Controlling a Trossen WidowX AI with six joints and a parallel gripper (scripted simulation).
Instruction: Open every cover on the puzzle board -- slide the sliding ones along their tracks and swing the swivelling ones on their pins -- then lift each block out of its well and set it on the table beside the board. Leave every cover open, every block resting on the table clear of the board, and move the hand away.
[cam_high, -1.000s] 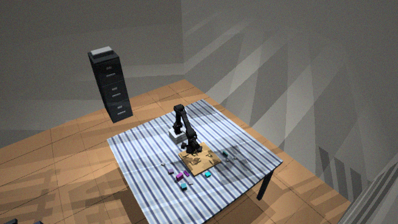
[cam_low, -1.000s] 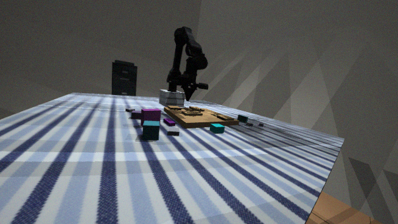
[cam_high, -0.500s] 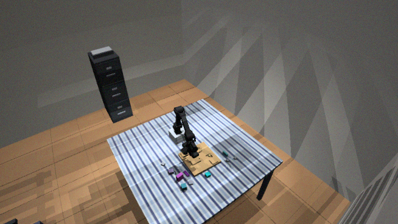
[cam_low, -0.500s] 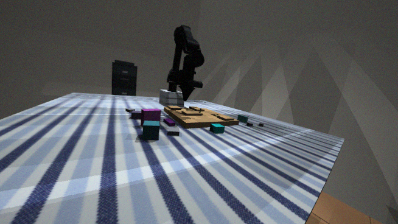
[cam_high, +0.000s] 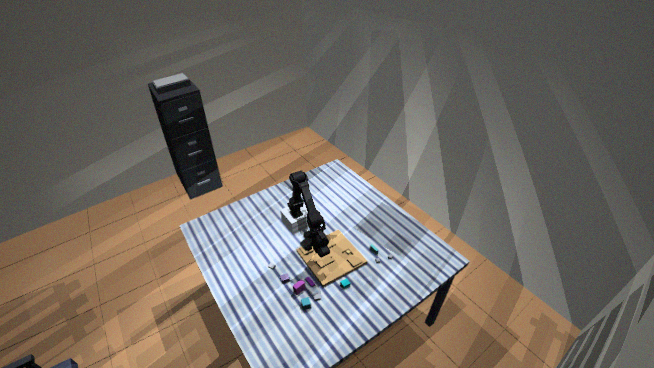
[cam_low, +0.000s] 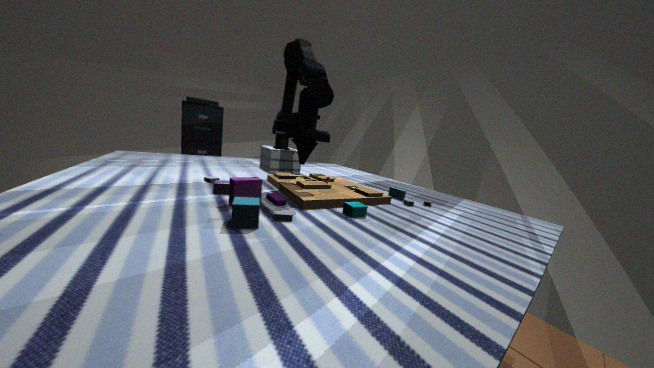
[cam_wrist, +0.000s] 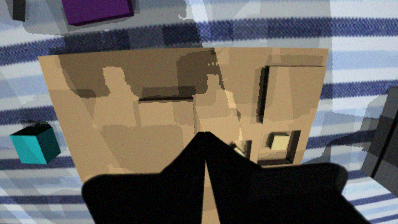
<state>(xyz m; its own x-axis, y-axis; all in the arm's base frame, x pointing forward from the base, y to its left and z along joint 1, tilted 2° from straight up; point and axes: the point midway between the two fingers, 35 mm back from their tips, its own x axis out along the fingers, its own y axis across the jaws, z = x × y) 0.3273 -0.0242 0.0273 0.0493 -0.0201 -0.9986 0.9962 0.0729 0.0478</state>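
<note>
My gripper (cam_low: 303, 162) (cam_wrist: 204, 137) is shut and empty, above the wooden puzzle board (cam_high: 342, 240) (cam_low: 327, 203) (cam_wrist: 75, 127). In the wrist view an uncovered well (cam_wrist: 296, 146) at the lower right holds a pale yellow block (cam_wrist: 279, 141). Left of it, a second opening with a pale piece (cam_wrist: 239, 148) is partly hidden by my fingers. A raised wooden cover (cam_wrist: 295, 92) lies near the upper right corner, and another cover (cam_wrist: 165, 112) (cam_low: 313, 184) (cam_high: 326, 261) lies near the middle. How far these covers are open is unclear. The board's lower part is hidden behind the gripper.
A teal block (cam_high: 345, 283) (cam_low: 354, 210) (cam_wrist: 35, 145) and a flat purple block (cam_high: 310, 281) (cam_low: 276, 199) (cam_wrist: 97, 10) lie close to the board. Farther out are a magenta block (cam_high: 299, 286) (cam_low: 245, 189), another teal block (cam_high: 305, 303) (cam_low: 245, 213) and small grey pieces.
</note>
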